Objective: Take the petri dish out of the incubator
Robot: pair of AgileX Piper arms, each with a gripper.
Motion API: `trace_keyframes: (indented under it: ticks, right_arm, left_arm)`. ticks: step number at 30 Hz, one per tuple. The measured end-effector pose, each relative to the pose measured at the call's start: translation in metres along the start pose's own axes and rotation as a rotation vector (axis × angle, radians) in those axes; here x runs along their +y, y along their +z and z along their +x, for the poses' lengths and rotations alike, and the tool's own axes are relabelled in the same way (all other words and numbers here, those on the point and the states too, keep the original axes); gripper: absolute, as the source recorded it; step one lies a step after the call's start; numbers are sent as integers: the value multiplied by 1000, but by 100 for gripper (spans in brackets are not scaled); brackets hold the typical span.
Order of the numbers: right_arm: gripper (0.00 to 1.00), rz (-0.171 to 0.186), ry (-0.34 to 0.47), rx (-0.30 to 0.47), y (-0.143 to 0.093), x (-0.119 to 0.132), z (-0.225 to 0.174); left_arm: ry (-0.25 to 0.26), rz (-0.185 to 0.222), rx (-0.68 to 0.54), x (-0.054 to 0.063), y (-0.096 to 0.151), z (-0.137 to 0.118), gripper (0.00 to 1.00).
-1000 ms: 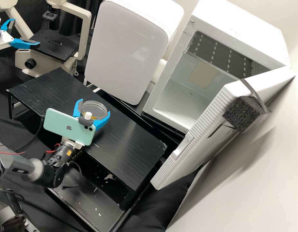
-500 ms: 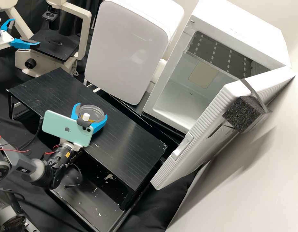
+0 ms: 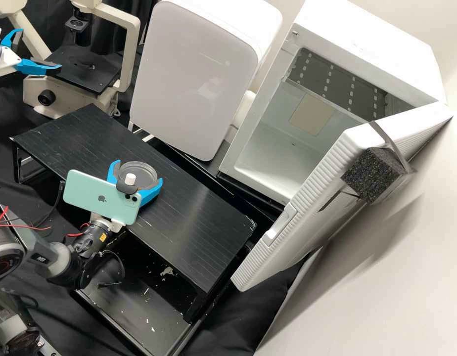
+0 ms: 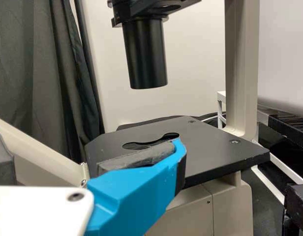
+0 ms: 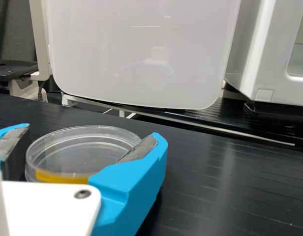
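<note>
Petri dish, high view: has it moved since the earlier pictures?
Yes; the dish has moved slightly down and left in that view, away from the open white cabinet.

Shifting the right hand (image 3: 138,172) and the petri dish (image 3: 134,168) between its fingers slightly toward the high view's lower left, more slowly over the last step. Carrying the pale green phone (image 3: 97,197) along. Bringing the arm's rounded grey joint (image 3: 5,259) and red wires (image 3: 23,226) farther into view at the left edge.
</note>
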Motion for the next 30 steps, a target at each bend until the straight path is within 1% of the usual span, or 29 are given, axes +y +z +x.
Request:
trace_keyframes:
  ticks: [6, 10, 12, 16, 19, 22, 23, 26, 27, 28, 30]
  right_arm:
    - [100, 0, 9, -10, 2, 2, -1]
    - [100, -11, 35, -12, 1, 6, -4]
    - [100, -17, 65, -7, -3, 11, -10]
    - [100, -5, 126, 23, -13, 19, -20]
    - [100, 7, 174, 60, -24, 25, -30]
    - [100, 15, 207, 81, -30, 26, -37]
    - [100, 23, 236, 84, -31, 27, -40]
    - [100, 86, 327, 71, -30, 30, -44]
    - [100, 99, 352, 67, -30, 32, -45]
    - [100, 107, 368, 62, -29, 33, -45]
    - [100, 129, 374, 52, -27, 33, -45]
  left_arm:
    - [0, 0, 0, 0, 0, 0, 100]
    - [0, 0, 0, 0, 0, 0, 100]
    - [0, 0, 0, 0, 0, 0, 100]
    - [0, 0, 0, 0, 0, 0, 100]
    - [0, 0, 0, 0, 0, 0, 100]
    - [0, 0, 0, 0, 0, 0, 100]
    - [0, 0, 0, 0, 0, 0, 100]
    - [0, 0, 0, 0, 0, 0, 100]
    - [0, 0, 0, 0, 0, 0, 100]
    - [0, 0, 0, 0, 0, 0, 100]
    - [0, 0, 0, 0, 0, 0, 100]
